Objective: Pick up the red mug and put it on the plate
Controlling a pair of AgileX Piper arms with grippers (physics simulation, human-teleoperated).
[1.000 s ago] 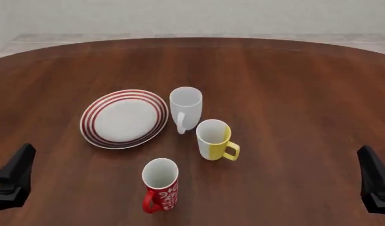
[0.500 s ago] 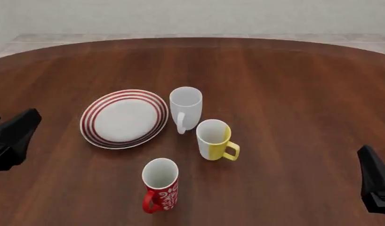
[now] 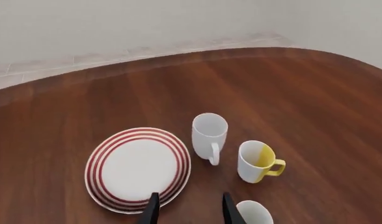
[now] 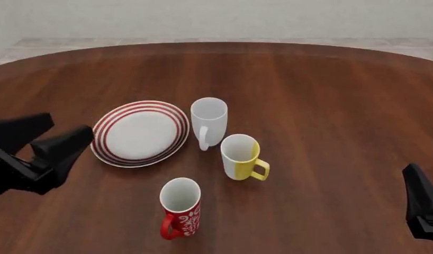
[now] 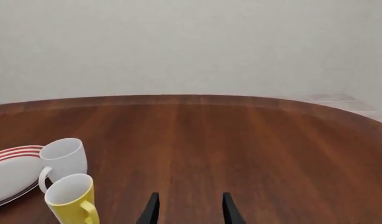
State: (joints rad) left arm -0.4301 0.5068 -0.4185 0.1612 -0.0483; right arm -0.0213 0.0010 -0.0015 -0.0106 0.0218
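Red mug (image 4: pixel 180 207) upright near table edge, plate (image 4: pixel 140 133) behind it. My left gripper (image 4: pixel 51 143) is nearer, mug off to its right; fingers spread, empty. Right gripper (image 5: pixel 188 212) parted, empty.

left hand (image 4: pixel 61 135) risen, advanced toward the plate (image 4: pixel 104 143)

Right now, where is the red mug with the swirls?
In the front view, the red mug stands upright at the table's near edge, near the middle, closer than the yellow-and-white mug and the plate.
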